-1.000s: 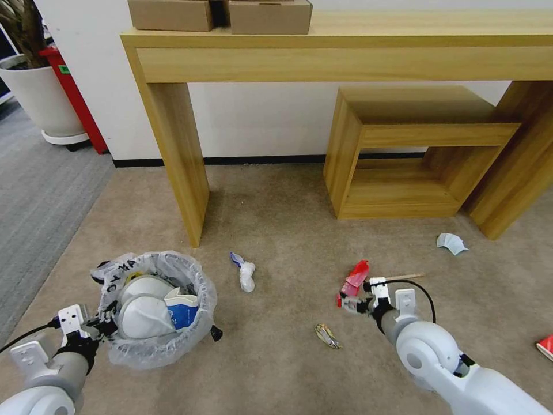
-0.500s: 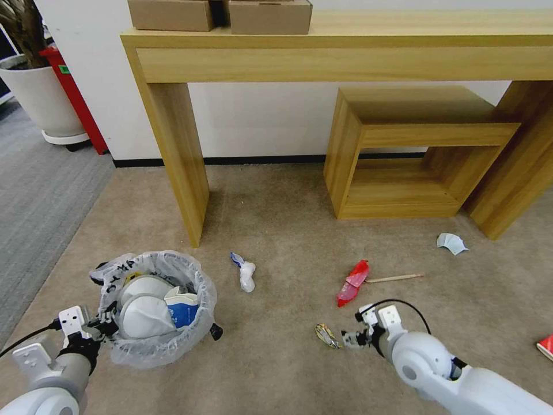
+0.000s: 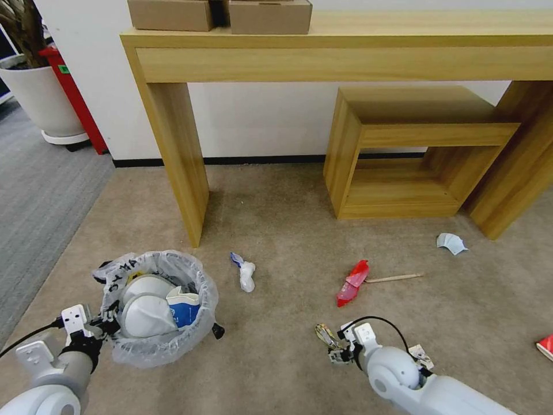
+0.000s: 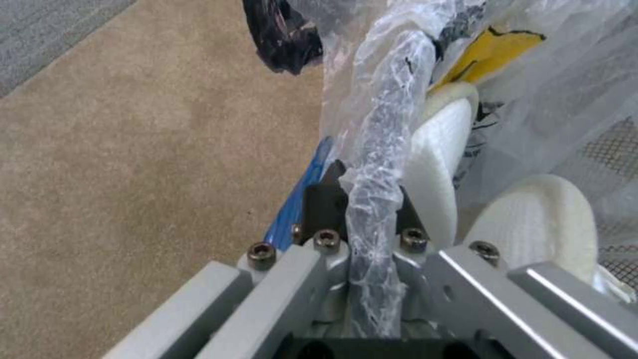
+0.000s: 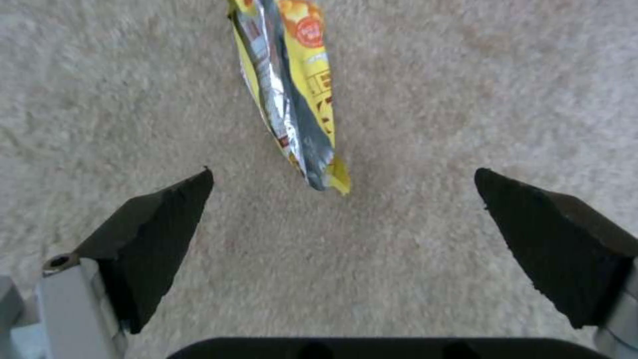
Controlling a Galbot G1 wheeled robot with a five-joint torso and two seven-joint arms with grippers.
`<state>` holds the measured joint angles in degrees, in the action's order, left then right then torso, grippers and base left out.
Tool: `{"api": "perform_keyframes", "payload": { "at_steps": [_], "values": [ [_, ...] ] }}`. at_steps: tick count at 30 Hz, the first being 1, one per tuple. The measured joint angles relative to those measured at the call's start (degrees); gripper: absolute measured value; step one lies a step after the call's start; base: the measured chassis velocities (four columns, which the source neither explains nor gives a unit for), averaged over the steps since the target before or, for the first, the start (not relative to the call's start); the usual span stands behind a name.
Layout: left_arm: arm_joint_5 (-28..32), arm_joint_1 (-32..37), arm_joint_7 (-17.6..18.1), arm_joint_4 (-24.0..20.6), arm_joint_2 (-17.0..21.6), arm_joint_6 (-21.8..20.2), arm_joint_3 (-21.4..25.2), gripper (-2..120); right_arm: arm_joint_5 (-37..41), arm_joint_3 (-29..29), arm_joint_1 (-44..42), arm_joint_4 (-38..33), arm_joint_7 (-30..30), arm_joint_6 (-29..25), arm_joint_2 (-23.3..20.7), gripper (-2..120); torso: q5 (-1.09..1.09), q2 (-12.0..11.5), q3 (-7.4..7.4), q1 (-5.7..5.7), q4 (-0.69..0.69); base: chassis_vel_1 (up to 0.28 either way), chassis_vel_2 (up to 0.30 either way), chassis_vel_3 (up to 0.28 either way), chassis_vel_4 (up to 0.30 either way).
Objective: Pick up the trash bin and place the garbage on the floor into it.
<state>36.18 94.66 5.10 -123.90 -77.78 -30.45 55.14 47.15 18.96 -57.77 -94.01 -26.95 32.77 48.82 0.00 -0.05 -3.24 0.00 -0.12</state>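
The trash bin point(image 3: 158, 308), black with a crinkly white bag, stands on the beige floor point(image 3: 276, 219) at the near left. My left gripper point(image 3: 106, 327) is shut on its bag-covered rim point(image 4: 376, 164). Two white slippers point(image 3: 144, 305) and a blue-white carton point(image 3: 185, 308) lie inside it. My right gripper point(image 3: 337, 349) hangs open low over the carpet, and a yellow-orange packet point(image 5: 292, 89) lies just ahead of its spread fingertips point(image 5: 193, 192). More garbage lies about: a crumpled white plastic bag with a blue end, a red wrapper point(image 3: 352, 282), a wooden stick point(image 3: 394, 278), a pale blue mask point(image 3: 451, 243).
A wooden console table's leg point(image 3: 184, 167) stands behind the bin, and a low wooden shelf point(image 3: 403, 155) sits under the table. Far left are a white planter point(image 3: 34, 98), a red bin point(image 3: 72, 92) and grey ribbed carpet point(image 3: 40, 190). Another red wrapper point(image 3: 544, 346) lies at the right edge.
My right gripper has drawn back from beside the red wrapper, nearer and leftward, to the yellow-orange packet. The left gripper and the bin have barely shifted.
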Motion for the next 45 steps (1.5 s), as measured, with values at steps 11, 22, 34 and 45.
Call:
{"api": "perform_keyframes", "payload": {
  "at_steps": [11, 22, 34, 45],
  "values": [
    [0.33, 0.3, -0.17, -0.18, -0.08, 0.35, -0.08, 0, -3.51, 1.28, 1.07, 4.47, 0.74, -4.73, 2.71, 98, -0.01, 0.0, 0.0, 0.0, 0.0, 0.0, 0.0, 0.0, 0.0],
    [0.63, 0.61, -0.27, -0.65, -0.03, 0.77, -0.08, 0, -6.65, 3.24, 1.83, 8.89, 0.99, -8.42, 5.06, 76, 0.0, 0.0, 0.0, 0.0, 0.0, 0.0, 0.0, 0.0, 0.0],
    [0.78, 0.66, -0.31, -1.31, -0.13, 0.98, -0.05, 0, -7.88, 4.86, 3.11, 10.98, 1.18, -10.91, 6.82, 29, 0.0, 0.0, 0.0, 0.0, 0.0, 0.0, 0.0, 0.0, 0.0],
    [0.79, 0.54, -0.25, -0.91, -0.21, 0.99, -0.26, 0, -9.97, 4.29, 1.97, 11.07, 1.19, -13.12, 6.4, 0, 0.01, 0.0, 0.0, 0.0, 0.0, 0.0, 0.0, 0.0, 0.0]
  ]
}}
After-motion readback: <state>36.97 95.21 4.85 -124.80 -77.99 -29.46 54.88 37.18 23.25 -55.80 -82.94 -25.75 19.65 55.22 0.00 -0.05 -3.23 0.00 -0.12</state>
